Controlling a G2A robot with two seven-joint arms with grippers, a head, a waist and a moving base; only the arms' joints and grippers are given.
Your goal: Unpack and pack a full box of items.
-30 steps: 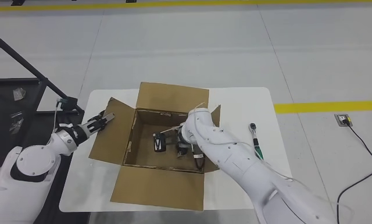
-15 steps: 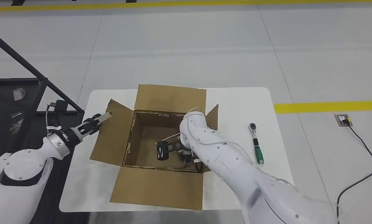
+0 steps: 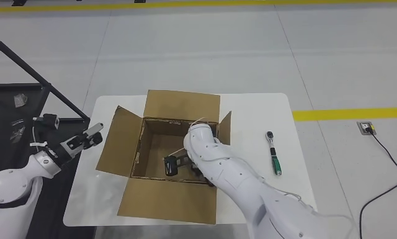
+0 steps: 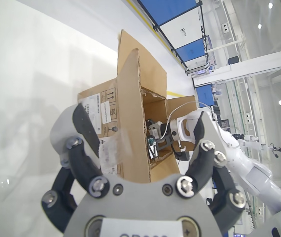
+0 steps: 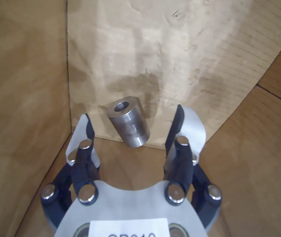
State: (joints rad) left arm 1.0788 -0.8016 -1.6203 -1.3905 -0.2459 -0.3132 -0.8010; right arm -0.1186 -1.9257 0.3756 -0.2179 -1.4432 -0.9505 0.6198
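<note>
The right pincer (image 5: 133,119) is down inside the cardboard box (image 3: 173,105), near a corner, its fingers spread apart. A metal cylinder (image 5: 128,124) sits on the cardboard just ahead, between the two fingertips and touching neither. Its bored end faces the camera and its long axis runs roughly along the pincer's reach, a little skewed. Whether it stands or lies I cannot tell. Closing now would likely grip it across its round sides. The left pincer (image 4: 140,118), also spread and holding nothing, hangs outside the box's side flap, well apart. A wrench (image 3: 273,153) lies on the counter (image 3: 260,108).
</note>
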